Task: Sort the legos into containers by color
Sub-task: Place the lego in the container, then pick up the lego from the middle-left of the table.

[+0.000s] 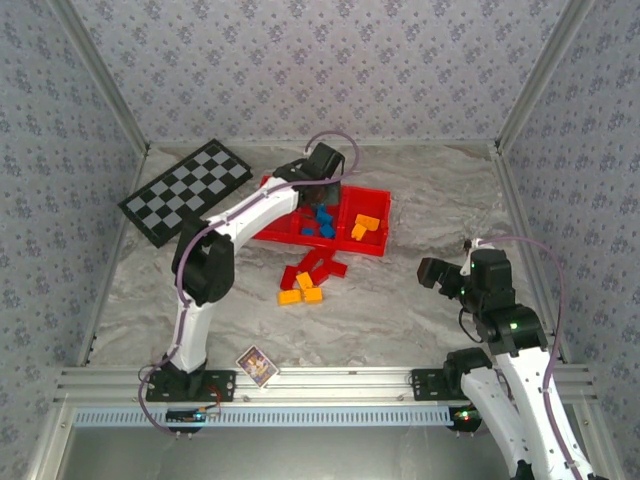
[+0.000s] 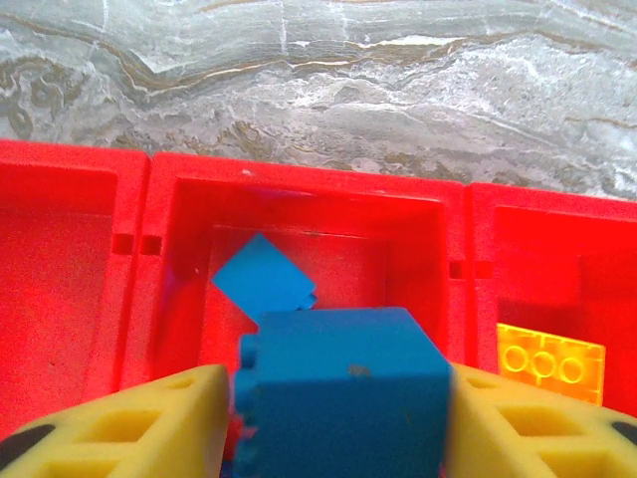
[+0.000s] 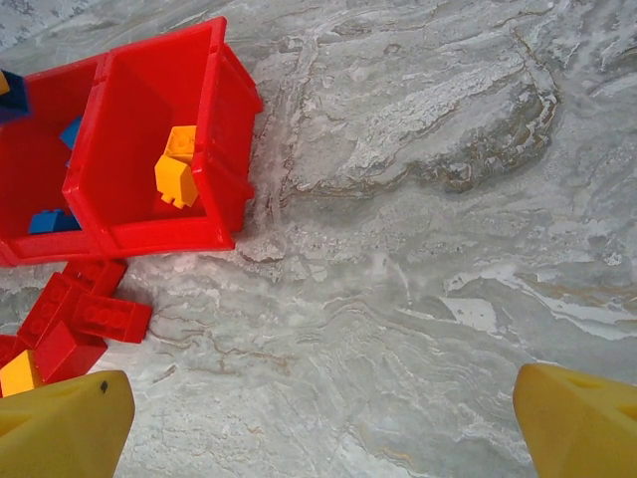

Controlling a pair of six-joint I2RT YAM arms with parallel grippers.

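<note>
My left gripper hangs over the middle compartment of the red tray, the containers. A big blue lego sits between its yellow fingers; a sliver of gap shows at the left finger, so the jaws stand open around it. Another blue lego lies below, and an orange one lies in the right compartment. From above, the left gripper is at the tray's back. Red legos and orange legos lie loose in front of the tray. My right gripper is open and empty over bare table.
A checkered board lies at the back left. A small printed card lies near the front edge. In the right wrist view the tray's right compartment holds orange legos, with red legos beside it.
</note>
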